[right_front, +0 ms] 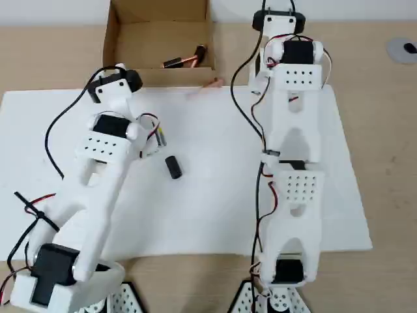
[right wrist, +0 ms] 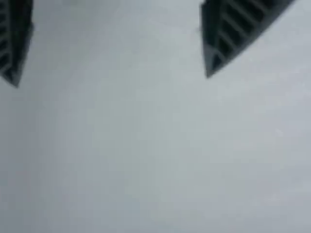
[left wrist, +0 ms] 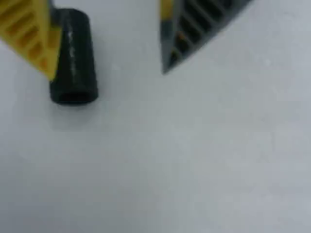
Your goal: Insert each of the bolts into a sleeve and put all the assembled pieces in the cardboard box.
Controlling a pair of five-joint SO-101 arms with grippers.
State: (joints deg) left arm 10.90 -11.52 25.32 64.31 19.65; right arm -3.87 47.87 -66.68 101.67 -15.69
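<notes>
A black sleeve [right_front: 172,167] lies on the white mat [right_front: 215,195] just right of the left arm [right_front: 104,140]. In the left wrist view the sleeve [left wrist: 74,58] lies on its side between the fingers of my left gripper [left wrist: 108,75], close against the yellow finger [left wrist: 34,34]; the gripper is open. A copper-coloured bolt [right_front: 212,83] lies at the mat's far edge, in front of the cardboard box [right_front: 112,45]. Inside the box lie assembled bolt-and-sleeve pieces [right_front: 186,60]. My right gripper [right wrist: 112,80] hangs open over bare mat with nothing between its fingers.
The right arm [right_front: 296,130] stretches along the right side of the mat, from the near table edge towards the far one. Cables [right_front: 251,117] run beside both arms. A grey round object [right_front: 402,49] sits on the wooden table at the far right.
</notes>
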